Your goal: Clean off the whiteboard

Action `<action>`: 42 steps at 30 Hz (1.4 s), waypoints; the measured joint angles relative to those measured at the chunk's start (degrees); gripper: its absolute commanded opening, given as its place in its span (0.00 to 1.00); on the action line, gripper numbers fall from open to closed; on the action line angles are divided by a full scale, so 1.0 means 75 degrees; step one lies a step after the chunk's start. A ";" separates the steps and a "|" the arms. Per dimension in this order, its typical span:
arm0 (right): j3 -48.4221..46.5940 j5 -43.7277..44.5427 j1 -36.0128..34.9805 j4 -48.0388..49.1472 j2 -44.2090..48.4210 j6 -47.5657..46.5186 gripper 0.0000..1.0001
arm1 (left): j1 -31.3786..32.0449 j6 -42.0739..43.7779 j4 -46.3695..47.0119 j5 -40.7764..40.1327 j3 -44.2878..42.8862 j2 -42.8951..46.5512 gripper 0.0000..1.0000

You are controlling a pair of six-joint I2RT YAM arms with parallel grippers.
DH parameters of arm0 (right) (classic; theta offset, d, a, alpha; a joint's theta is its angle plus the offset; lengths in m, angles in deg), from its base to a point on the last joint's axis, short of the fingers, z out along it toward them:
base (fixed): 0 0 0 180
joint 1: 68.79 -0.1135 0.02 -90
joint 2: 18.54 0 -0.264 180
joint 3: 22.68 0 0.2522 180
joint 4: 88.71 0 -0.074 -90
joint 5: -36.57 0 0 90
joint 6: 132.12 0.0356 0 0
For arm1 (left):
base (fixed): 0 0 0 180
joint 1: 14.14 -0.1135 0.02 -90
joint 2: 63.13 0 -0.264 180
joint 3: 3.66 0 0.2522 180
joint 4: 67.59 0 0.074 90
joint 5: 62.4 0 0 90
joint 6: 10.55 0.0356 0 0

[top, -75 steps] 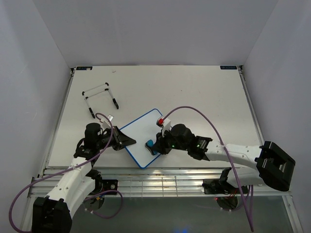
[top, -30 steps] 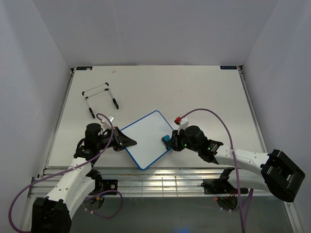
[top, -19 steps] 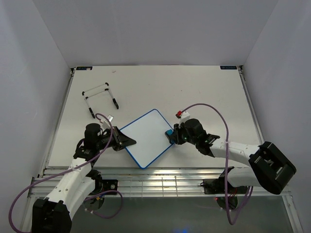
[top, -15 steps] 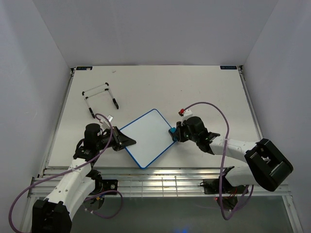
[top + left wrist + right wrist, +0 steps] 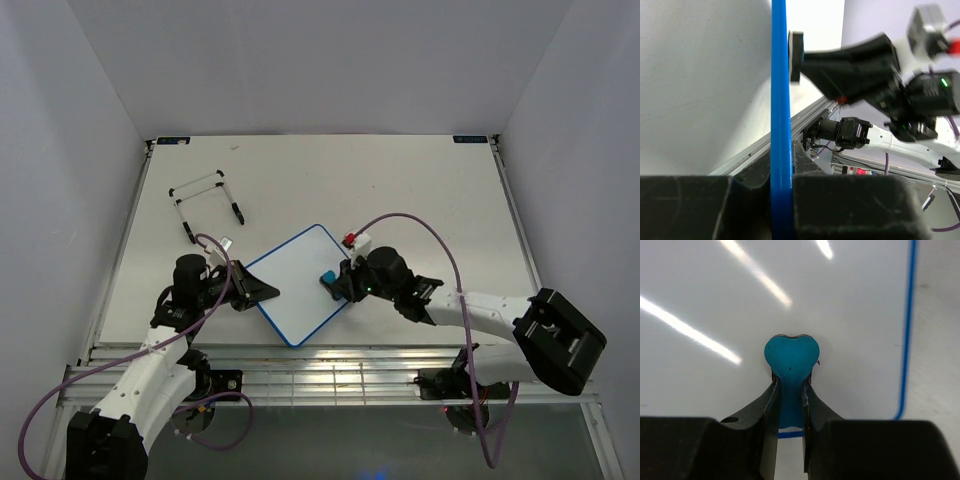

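Your right gripper (image 5: 790,387) pinches the eraser (image 5: 791,354); your left gripper (image 5: 781,180) clamps the board (image 5: 290,290).
The eraser lies flat on its white face; clamping the frame likely stops the board, held up at an angle between the arms, from sliding.

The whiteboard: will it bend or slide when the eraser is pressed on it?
The whiteboard is probably stiff: its blue edge runs straight in the left wrist view. Thin and flat, it is likely light and would slide, but the left hand clamps its edge. Its glossy surface looks slippery.
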 measured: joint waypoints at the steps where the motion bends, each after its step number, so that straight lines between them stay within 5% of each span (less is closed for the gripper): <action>1: -0.0143 0.0015 -0.0411 -0.0038 0.0055 0.0093 0.08 | -0.0003 0.0003 0.0000 0.0000 0.0000 0.0003 0.00; 8: -0.1769 0.0393 -0.2949 -0.0793 -0.0306 0.0755 0.08 | 0.0006 0.0058 -0.0009 0.0003 0.0000 0.0000 0.00; 17: -0.2168 0.0650 -0.3453 -0.1099 -0.0583 0.1440 0.08 | 0.0015 0.0210 -0.0131 -0.0035 0.0000 0.0000 0.00; 22: -0.1818 0.0411 -0.2623 -0.1131 -0.0443 0.1498 0.08 | 0.0012 0.0370 -0.0140 -0.0131 -0.0035 -0.0003 0.00; 33: -0.1448 0.0152 0.1422 -0.2154 -0.1250 0.0329 0.08 | -0.0003 0.1183 -0.0793 -0.0111 -0.0708 -0.0111 0.00; 42: -0.1795 -0.0105 0.2186 -0.3351 0.0015 -0.0437 0.08 | 0.0020 0.1845 -0.1116 -0.0152 -0.1402 0.0224 0.00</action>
